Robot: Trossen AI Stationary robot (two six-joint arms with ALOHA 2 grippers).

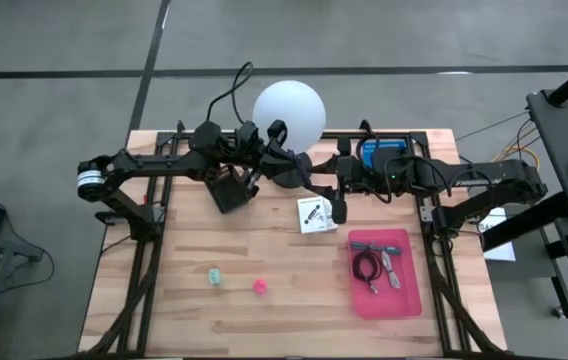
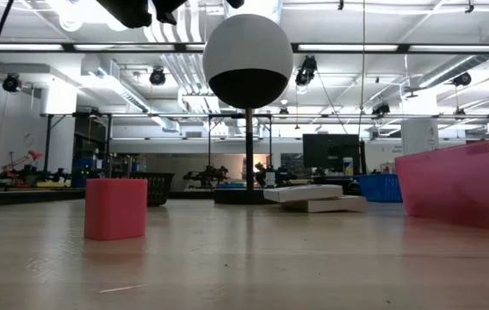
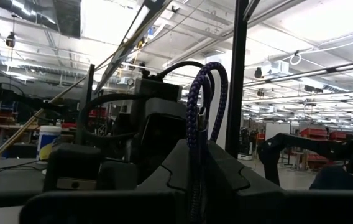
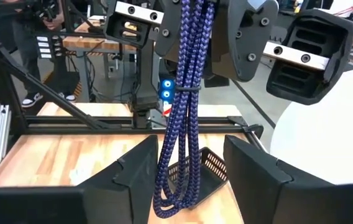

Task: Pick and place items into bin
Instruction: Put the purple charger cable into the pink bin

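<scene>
My left gripper [image 1: 282, 160] is above the table's far middle, beside the white globe lamp [image 1: 289, 110], shut on a bundled purple cord [image 4: 179, 106]. My right gripper [image 4: 189, 165] faces it, open. Its fingers stand on either side of the cord's hanging lower loops [image 4: 170, 202] without plainly touching them. Two flat white printed boxes lie on the table, one propped on the other. A green block [image 1: 215, 275] and a pink block [image 1: 260, 287] rest nearer the front. The pink bin [image 1: 384, 272] holds a dark coiled cable [image 1: 366, 268] and a silvery piece. My left gripper pinches the purple cord bundle between its two fingers, near the bundle's upper end [image 4: 192, 25]. Several strands are caught together. The fingers reach in about level from the table's left. A short loop [image 3: 207, 81] stands above them. The rest hangs straight down, lifted clear of the table.
The lamp's black base and stem [image 2: 249, 155] stand at the far middle, close to both grippers. A dark mesh tray [image 1: 229, 190] sits on the table under the left arm. The pink bin is at the right front, and bare wood lies between the blocks and the bin.
</scene>
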